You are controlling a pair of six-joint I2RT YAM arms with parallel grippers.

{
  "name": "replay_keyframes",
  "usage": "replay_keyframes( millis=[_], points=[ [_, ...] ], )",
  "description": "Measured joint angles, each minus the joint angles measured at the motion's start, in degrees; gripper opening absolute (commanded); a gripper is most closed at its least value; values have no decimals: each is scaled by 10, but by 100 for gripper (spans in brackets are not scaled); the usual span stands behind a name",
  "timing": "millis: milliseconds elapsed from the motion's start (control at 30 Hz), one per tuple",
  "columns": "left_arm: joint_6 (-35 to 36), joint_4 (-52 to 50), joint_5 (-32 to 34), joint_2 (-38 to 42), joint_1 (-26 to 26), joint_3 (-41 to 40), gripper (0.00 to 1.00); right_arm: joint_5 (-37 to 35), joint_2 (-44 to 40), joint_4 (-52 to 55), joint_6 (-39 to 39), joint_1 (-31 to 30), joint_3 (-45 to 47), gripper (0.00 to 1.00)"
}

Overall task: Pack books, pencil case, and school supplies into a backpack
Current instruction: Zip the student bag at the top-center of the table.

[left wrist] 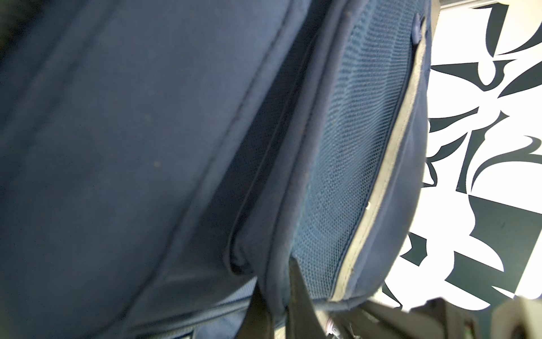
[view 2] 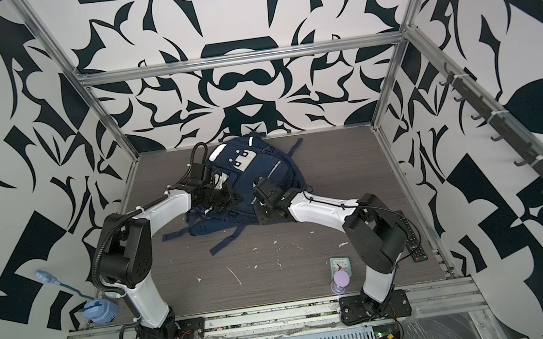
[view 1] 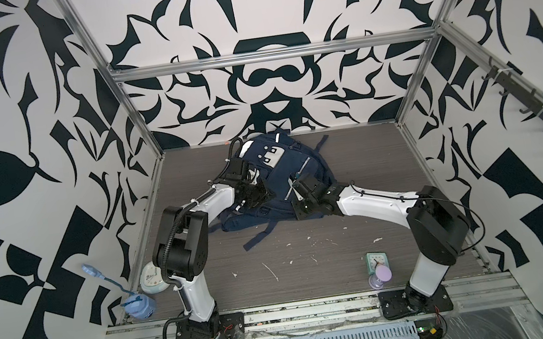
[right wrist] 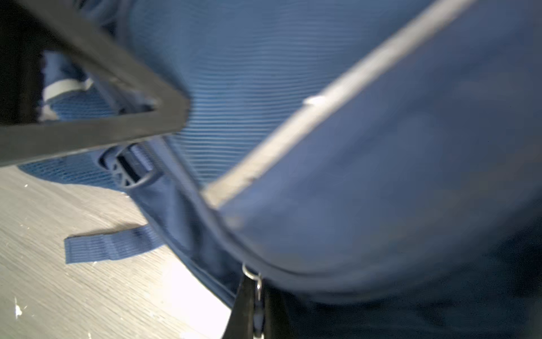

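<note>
Holding the backpack (view 1: pixel 280 176), far centre of the table (view 1: pixel 311 265), from both sides.
Clamped shut, with left gripper (left wrist: pixel 278 308) on a bound fabric edge, with right gripper (right wrist: pixel 256 311) on the metal zipper pull (right wrist: pixel 251 271). Soft, floppy, likely light; best taken by seams or pulls. Cannot see inside; no books, pencil case or supplies visible.

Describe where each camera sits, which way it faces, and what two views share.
Top view: high in front, facing down at the backpack; left arm, right arm, round clock show.
Top view: same head and direction, same arms; remote control shows.
Left wrist: on the left arm, facing along the left gripper, shut on the backpack's edge.
Right wrist: on the right arm, facing along the right gripper, shut on the zipper pull.
Both wrist views share the grey trim.
</note>
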State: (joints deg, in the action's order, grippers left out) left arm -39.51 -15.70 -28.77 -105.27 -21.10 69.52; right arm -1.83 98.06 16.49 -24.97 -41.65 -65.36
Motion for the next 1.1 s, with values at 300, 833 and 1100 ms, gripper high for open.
replay_keyframes(
  millis=[300, 833, 1100],
  points=[
    [4, 3, -2, 10, 6, -2, 0, 53, -31, -13, 20, 76, 23, 0],
    [1, -49, 7, -20, 44, 60, 4, 61, -4, -58, -7, 29, 23, 0],
    [-3, -65, 56, -77, 78, 164, 32, 37, 94, -41, -21, -48, -84, 0]
  ],
)
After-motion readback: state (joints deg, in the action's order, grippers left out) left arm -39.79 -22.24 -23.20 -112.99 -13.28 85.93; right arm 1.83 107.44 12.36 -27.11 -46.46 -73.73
